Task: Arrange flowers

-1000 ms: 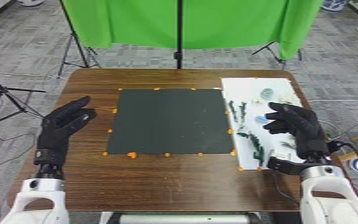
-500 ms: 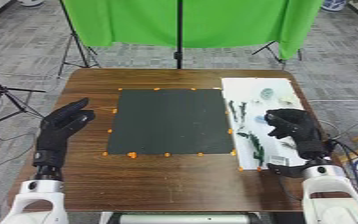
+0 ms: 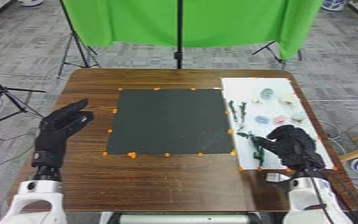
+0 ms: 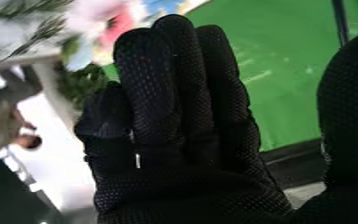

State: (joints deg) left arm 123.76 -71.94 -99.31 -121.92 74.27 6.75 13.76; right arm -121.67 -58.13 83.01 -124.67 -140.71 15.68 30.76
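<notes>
Black mesh-textured fabric gloves, two. Left hand (image 3: 62, 125): fingers relaxed and close together, thumb apart; over the wooden tabletop (image 3: 175, 187), left of the dark sheet. Right hand (image 3: 295, 145): fingers straight, side by side, thumb spread well away; over the near part of the white board, just beside the long sprig; whether they touch cannot be told.

Dark sheet (image 3: 171, 122), one: matte, oblong, with orange dabs at its edges, five along the near one.

White board (image 3: 246, 85), one: rectangular, on the right of the tabletop, bearing the flower pieces. Among them: blue bloom (image 3: 262, 119), one; pink bloom (image 3: 279, 118), one, beside the blue; pale green bloom (image 3: 266, 93), one, farther back; thin green sprigs (image 3: 242, 111), two, side by side; long leafy green sprig (image 3: 258, 152), one, nearer.
</notes>
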